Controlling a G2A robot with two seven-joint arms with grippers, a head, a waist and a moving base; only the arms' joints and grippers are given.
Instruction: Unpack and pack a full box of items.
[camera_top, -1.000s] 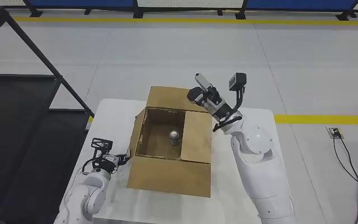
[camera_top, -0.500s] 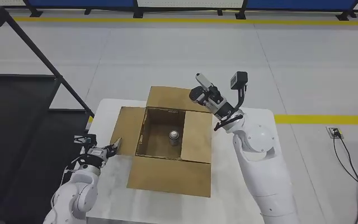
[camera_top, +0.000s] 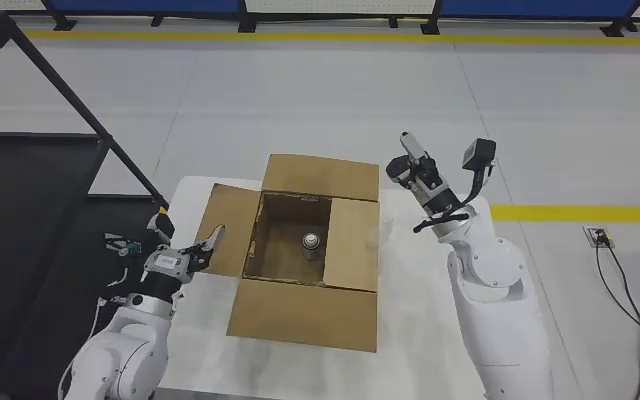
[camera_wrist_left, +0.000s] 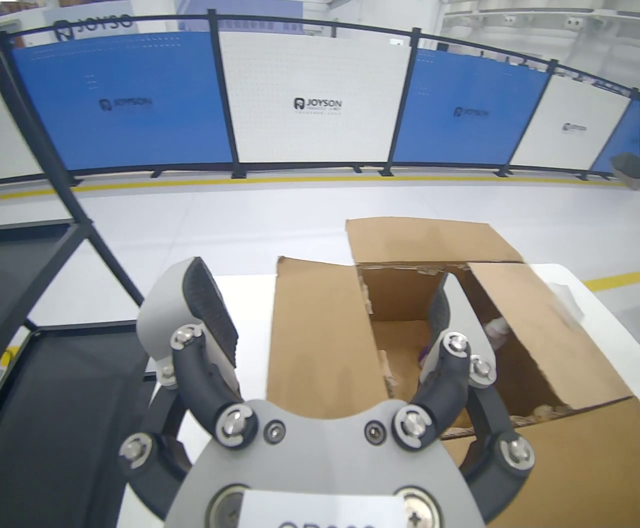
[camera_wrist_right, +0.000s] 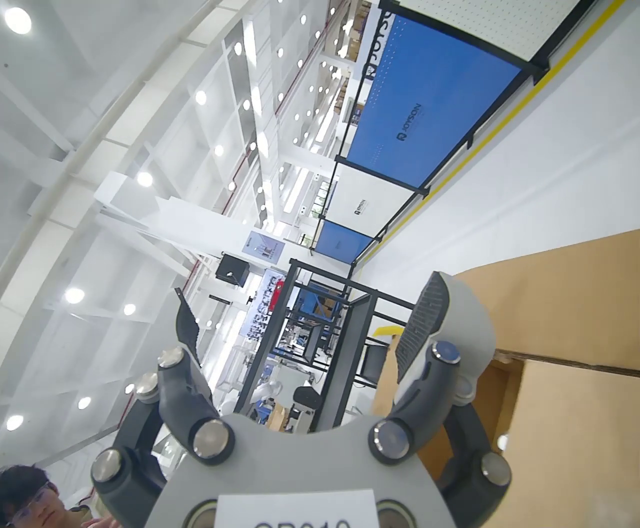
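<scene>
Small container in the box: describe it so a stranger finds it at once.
An open brown cardboard box sits on the white table. On its floor stands a small round container, its pale top bright against the brown walls.

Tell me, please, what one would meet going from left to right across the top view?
left hand → outspread flap → small can → inward-folded flap → right hand
</scene>
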